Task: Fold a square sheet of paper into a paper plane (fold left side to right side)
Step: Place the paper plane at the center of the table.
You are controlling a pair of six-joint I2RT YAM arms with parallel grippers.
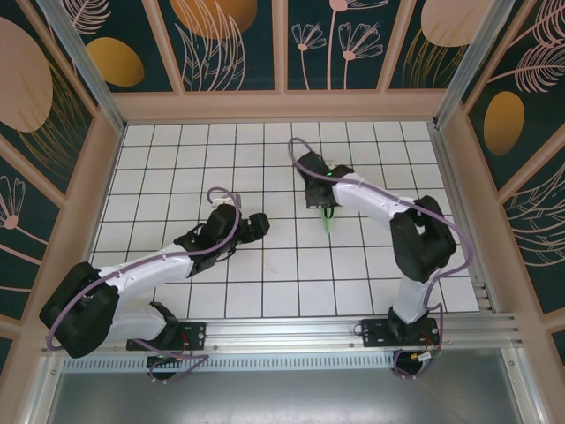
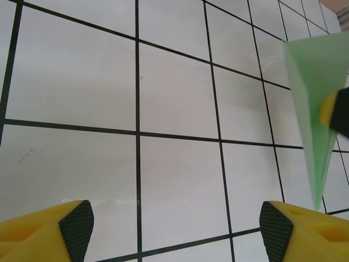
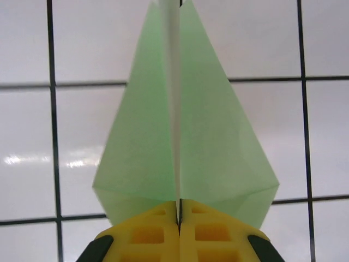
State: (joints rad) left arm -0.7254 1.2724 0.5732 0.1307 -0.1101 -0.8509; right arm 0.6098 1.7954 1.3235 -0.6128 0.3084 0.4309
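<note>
The seemingly finished paper plane [image 3: 212,142] is pinched along its centre crease by the closed right gripper [image 3: 179,210] over the table [image 1: 177,150], the left gripper [image 2: 174,224] spread wide nearby; only a gentle set-down seems required.

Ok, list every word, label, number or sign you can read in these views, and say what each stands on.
No readable text anywhere. The paper plane is plain pale green, the table carries only black grid lines, the wall panels show leaf and flower patterns without letters, and the yellow right end effector is unmarked.
</note>
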